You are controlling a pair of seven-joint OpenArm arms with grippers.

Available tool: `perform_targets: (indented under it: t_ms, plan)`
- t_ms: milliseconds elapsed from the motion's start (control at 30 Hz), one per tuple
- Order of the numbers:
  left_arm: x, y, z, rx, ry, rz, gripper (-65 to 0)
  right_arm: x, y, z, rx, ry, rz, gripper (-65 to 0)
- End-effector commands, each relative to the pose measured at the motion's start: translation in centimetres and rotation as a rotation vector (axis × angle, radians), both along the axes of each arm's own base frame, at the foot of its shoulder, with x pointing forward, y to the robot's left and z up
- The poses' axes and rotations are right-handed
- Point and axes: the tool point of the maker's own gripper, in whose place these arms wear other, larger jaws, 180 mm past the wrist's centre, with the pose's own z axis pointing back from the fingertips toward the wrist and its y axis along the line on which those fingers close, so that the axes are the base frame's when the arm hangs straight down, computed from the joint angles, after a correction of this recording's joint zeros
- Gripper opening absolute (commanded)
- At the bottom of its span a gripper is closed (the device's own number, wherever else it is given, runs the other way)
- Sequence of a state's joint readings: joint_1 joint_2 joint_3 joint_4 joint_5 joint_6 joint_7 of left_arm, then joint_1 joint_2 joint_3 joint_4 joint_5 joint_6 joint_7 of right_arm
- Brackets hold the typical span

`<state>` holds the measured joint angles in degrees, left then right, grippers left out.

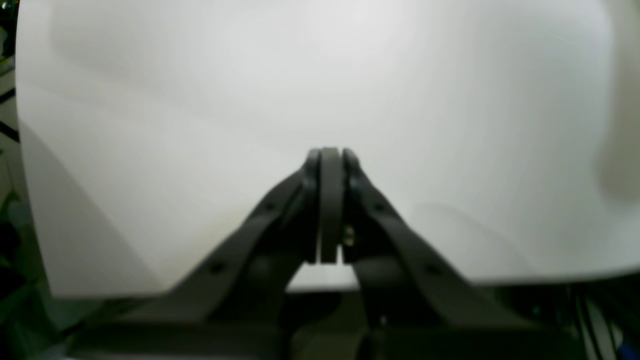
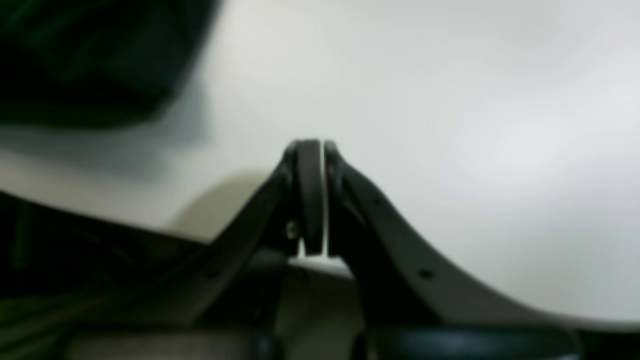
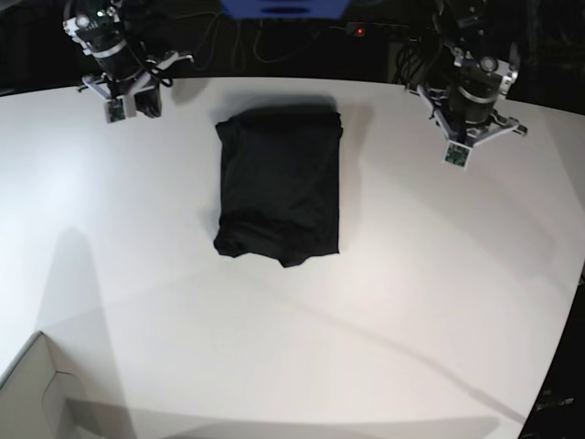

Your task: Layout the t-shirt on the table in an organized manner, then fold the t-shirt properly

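Base view is showing the t-shirt (image 3: 279, 187) lying folded into a compact upright rectangle on the white table (image 3: 430, 302), toward the far middle, with its lower edge slightly uneven. Both arms are sitting drawn back at the far corners, well apart from the cloth. The left hand (image 3: 456, 155) is hanging at the far edge on that view's right, pointing down toward the table surface. The right hand (image 3: 117, 110) is sitting at the far edge on the view's left, angled the same way. Left wrist view is showing the left hand (image 1: 330, 155) with its fingers pressed together, gripping nothing, over bare table. Right wrist view is showing the right hand (image 2: 312, 147) likewise pinched closed and empty, with a blurred dark patch in the upper left corner
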<state>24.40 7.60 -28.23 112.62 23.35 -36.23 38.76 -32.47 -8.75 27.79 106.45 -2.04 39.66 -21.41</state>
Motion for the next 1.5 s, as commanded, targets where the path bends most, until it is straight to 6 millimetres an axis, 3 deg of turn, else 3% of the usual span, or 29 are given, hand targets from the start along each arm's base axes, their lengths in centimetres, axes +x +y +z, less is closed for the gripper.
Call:
perform_targets:
  t_ms: [0,300,567,733,900,1033,1167,1367,1467]
  plan:
    - [-0.8,0.3,0.1,0.012,0.006,0.004,-64.9,-0.5,-0.3,0.6,0.002,-0.018,-0.011,-65.0]
    - [-6.6,-1.5,-1.9,-0.147,0.102,0.023,-64.9,-5.5,-1.2,-0.7,-0.015,0.098,-0.03,-65.0]
    - [-9.2,-2.9,-3.9,-0.183,0.186,0.006,-64.9,-8.0,-1.2,-1.5,-0.01,0.162,-0.034,-65.0]
    - [-10.9,-3.0,-7.5,-0.22,0.286,0.013,-65.0,-9.5,-0.6,-4.1,0.043,0.23,-0.052,-65.0]
    - [-11.9,-2.7,-11.6,-0.258,0.384,0.045,-65.0,-10.4,0.1,-8.3,0.124,0.314,-0.088,-65.0]
    - [-12.7,-2.6,-13.4,-0.277,0.439,0.055,-65.0,-10.8,1.1,-10.1,0.193,0.302,-0.126,-65.0]
    - [-12.7,-2.7,-14.1,-0.274,0.436,0.048,-65.0,-11.6,2.3,-11.3,0.255,0.276,-0.165,-65.0]
    - [-12.9,-3.4,-12.8,-0.289,0.35,0.03,-65.0,-13.3,3.0,-12.6,0.308,0.279,-0.215,-65.0]
    - [-13.7,-3.9,-13.5,-0.304,0.373,0.03,-65.0,-12.7,3.1,-12.7,0.318,0.26,-0.222,-65.0]
